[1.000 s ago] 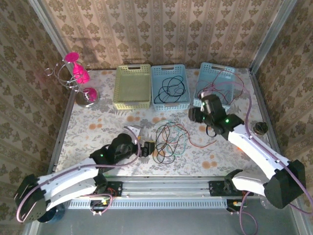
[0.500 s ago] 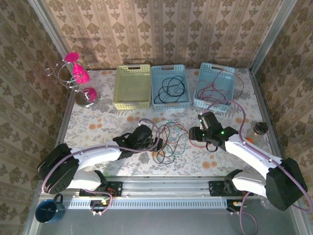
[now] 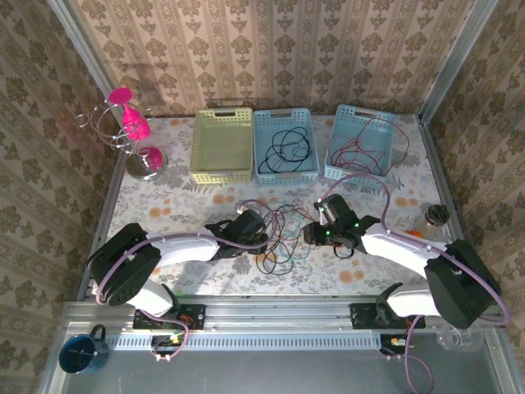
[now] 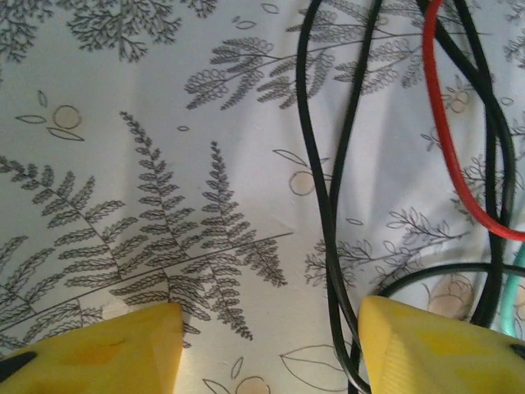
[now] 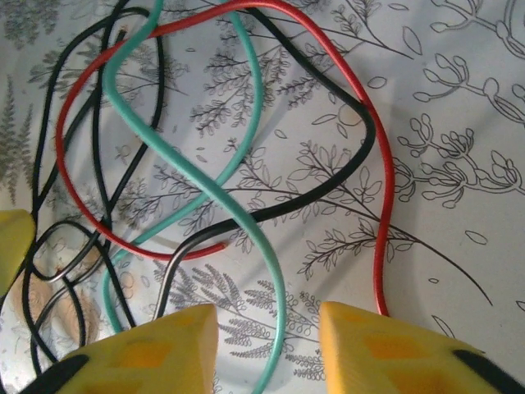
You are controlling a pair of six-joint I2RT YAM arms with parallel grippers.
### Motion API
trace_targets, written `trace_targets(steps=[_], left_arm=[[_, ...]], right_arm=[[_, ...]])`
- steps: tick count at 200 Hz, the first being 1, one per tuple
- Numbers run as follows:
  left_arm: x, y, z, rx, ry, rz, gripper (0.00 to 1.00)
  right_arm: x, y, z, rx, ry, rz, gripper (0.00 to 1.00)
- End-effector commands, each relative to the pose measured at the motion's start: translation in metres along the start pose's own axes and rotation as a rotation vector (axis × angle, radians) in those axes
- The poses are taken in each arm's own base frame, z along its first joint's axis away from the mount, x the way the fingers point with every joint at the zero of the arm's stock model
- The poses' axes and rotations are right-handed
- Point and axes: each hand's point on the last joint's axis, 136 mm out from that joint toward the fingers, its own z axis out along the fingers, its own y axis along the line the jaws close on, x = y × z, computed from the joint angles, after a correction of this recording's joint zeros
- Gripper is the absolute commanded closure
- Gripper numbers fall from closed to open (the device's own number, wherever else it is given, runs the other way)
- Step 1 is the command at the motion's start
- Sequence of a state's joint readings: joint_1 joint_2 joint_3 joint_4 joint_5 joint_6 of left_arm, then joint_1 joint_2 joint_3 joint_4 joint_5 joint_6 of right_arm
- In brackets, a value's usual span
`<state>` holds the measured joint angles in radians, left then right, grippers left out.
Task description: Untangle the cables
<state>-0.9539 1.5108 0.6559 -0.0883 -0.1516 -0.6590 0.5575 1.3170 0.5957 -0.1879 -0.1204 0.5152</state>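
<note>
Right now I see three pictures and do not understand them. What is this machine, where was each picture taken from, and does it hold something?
It is a robot: a left arm and a right arm, bolted to the near edge of a table. The wide picture looks down from above and behind. The two close pictures come from a camera on each wrist; the yellow shapes are that arm's fingers. Between the arms lies a loose tangle of red, black and green cables. The left fingers stand apart around a black cable; the right fingers straddle the green cable. Nothing is gripped yet.
</note>
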Motion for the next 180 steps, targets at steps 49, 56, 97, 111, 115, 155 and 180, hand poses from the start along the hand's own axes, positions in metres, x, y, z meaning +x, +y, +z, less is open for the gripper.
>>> trace_targets(steps=[49,56,97,111,115,155,180], left_arm=[[0.003,-0.006,-0.003,0.035,0.001,-0.019,0.44],[0.002,-0.005,-0.005,0.033,-0.001,-0.018,0.44],[-0.003,0.004,-0.019,0.015,-0.044,-0.023,0.43],[-0.006,0.007,-0.023,0.014,-0.055,-0.027,0.43],[-0.006,0.008,-0.025,0.012,-0.058,-0.027,0.43],[-0.007,0.017,-0.034,0.000,-0.080,-0.042,0.43],[-0.006,0.021,-0.038,-0.005,-0.086,-0.046,0.43]], right_arm=[[-0.013,0.015,0.007,-0.029,-0.024,-0.063,0.95],[-0.015,0.018,0.001,-0.034,-0.038,-0.068,0.99],[-0.032,0.033,-0.043,-0.034,-0.147,-0.114,1.00],[-0.038,0.037,-0.060,-0.027,-0.199,-0.122,1.00],[-0.040,0.038,-0.065,-0.028,-0.214,-0.126,1.00],[-0.064,0.057,-0.117,-0.047,-0.336,-0.165,1.00],[-0.085,0.073,-0.154,-0.069,-0.423,-0.201,1.00]])
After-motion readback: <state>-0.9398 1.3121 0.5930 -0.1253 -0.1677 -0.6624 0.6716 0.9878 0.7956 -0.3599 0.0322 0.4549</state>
